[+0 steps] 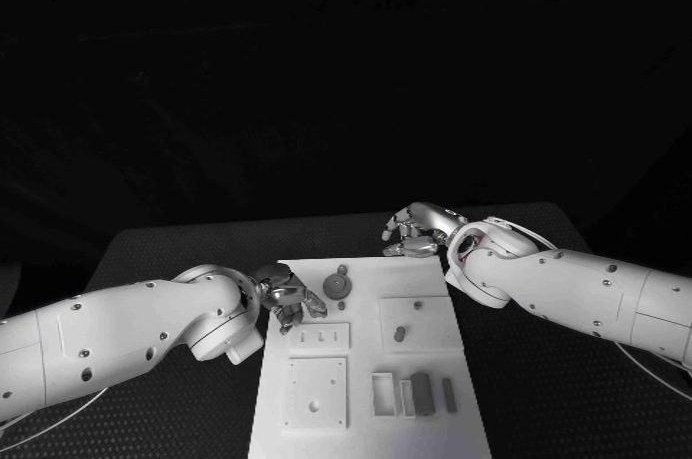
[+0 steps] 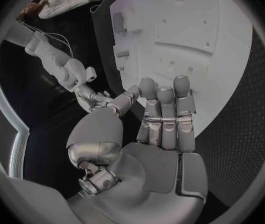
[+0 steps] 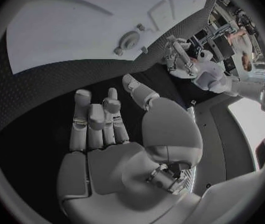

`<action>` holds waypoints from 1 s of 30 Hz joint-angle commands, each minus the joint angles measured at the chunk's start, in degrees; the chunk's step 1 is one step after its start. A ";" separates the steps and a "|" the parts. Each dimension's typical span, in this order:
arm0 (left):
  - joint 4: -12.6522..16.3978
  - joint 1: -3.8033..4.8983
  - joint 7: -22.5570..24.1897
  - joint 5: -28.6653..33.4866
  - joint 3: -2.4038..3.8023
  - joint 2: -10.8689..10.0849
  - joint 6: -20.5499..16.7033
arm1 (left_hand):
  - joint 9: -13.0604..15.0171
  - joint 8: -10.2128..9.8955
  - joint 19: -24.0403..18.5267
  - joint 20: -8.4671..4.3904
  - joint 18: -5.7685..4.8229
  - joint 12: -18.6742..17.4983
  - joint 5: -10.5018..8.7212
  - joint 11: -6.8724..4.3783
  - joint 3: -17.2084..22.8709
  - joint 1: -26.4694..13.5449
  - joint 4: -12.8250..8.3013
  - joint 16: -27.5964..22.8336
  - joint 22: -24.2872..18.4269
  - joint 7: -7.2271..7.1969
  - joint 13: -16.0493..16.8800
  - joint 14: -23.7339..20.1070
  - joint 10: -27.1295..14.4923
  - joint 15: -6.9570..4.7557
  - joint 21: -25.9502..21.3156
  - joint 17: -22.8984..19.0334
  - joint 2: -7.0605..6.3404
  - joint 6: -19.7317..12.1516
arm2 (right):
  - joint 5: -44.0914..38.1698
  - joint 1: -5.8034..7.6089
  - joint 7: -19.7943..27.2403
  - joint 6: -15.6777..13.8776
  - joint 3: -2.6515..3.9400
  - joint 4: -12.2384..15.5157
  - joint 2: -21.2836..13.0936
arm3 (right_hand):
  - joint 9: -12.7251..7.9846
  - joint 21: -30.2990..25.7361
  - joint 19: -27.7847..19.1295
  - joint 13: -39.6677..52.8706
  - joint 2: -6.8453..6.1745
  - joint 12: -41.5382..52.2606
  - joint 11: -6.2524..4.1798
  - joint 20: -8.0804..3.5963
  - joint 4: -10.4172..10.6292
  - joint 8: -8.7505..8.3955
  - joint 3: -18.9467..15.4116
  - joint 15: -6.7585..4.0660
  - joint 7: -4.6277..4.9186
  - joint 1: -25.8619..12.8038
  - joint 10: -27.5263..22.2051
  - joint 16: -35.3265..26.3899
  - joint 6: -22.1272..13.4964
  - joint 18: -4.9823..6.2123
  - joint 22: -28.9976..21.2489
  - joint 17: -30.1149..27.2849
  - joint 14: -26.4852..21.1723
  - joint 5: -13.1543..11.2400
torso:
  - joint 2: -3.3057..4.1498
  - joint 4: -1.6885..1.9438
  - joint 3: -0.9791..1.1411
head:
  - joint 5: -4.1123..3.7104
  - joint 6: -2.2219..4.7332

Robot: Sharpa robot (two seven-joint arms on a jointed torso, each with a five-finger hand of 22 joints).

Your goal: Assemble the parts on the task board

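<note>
No text, label, brand, number or sign can be read anywhere here

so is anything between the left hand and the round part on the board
Nothing visible. The left hand hangs nearly closed at the board's left edge, and the round part lies just beside it with only bare board between them.

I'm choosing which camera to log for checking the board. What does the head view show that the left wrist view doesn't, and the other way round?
Head view alone: the whole task board, with the round part at its far end, the small parts standing near its near end, and both hands at once, the right hand at the board's far edge. Left wrist view alone: the left hand from behind, palm bare, fingers close together, holding nothing. Both share: the white board with its recessed plates, and the left hand at the board's edge.
</note>
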 commanded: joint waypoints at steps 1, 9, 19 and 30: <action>0.64 -0.62 -3.59 -6.68 -0.01 -0.04 -2.38 | 10.38 -0.73 1.04 -1.09 2.04 3.60 0.66 -0.84 0.14 0.43 -0.24 3.46 1.56 -3.76 2.38 0.54 -0.61 -1.34 2.98 -0.44 0.13 3.49 | 1.07 0.28 1.03 -0.43 0.17 -0.20 -0.03 | 0.03 -0.36 -0.51 -0.07 -0.26 -0.35 0.17 -0.01 0.04 -0.37 0.19 0.17 1.20 0.26 -0.38 -0.20 1.07 0.83 0.64 0.01 -0.41 0.19 | 0.03 0.01 -0.02 | -0.02 -0.28; 0.75 -1.82 -4.45 -9.13 -0.02 0.08 -4.05 | 11.71 -2.16 2.60 -2.76 2.24 9.13 0.98 -1.34 0.35 0.29 -0.20 9.63 1.44 -4.17 4.99 1.84 0.31 -3.43 8.54 -2.25 0.08 3.98 | 1.30 0.53 1.08 -0.32 0.60 -0.50 0.15 | 0.04 -0.36 -0.53 -0.08 -0.24 -0.35 0.18 -0.01 0.00 -0.38 0.20 0.18 1.20 0.30 -0.38 -0.20 1.07 0.83 0.64 0.01 -0.42 0.19 | 0.02 -0.09 0.00 | 0.19 -0.67; -0.24 -3.96 -5.79 -11.53 0.00 1.38 -6.18 | 12.35 -2.70 2.95 -2.91 1.97 10.35 1.19 -1.52 0.58 0.28 -0.28 11.29 1.34 -4.33 5.13 2.10 0.43 -3.88 9.96 -3.83 0.07 4.39 | 1.30 0.56 1.17 -0.06 0.78 -0.58 0.39 | 0.05 -0.36 -0.53 -0.09 -0.15 -0.36 0.18 0.01 0.01 -0.39 0.20 0.18 1.21 0.27 -0.38 -0.20 1.06 0.83 0.65 0.01 -0.43 0.19 | 0.12 -0.16 -0.07 | 0.11 -1.09; -0.49 -4.30 -6.37 -11.63 0.01 1.54 -4.59 | 12.56 -2.89 3.00 -2.91 1.86 10.65 1.27 -1.56 0.64 0.25 -0.30 11.83 1.31 -4.37 5.10 2.10 0.41 -3.92 10.33 -4.38 0.05 4.54 | 1.37 0.56 1.19 0.13 0.79 -0.59 0.38 | 0.06 -0.36 -0.55 -0.10 -0.03 -0.36 0.20 0.05 0.07 -0.40 0.16 0.19 1.22 0.17 -0.37 -0.20 1.07 0.83 0.66 0.01 -0.45 0.19 | 0.08 -0.17 -0.02 | -0.09 -1.54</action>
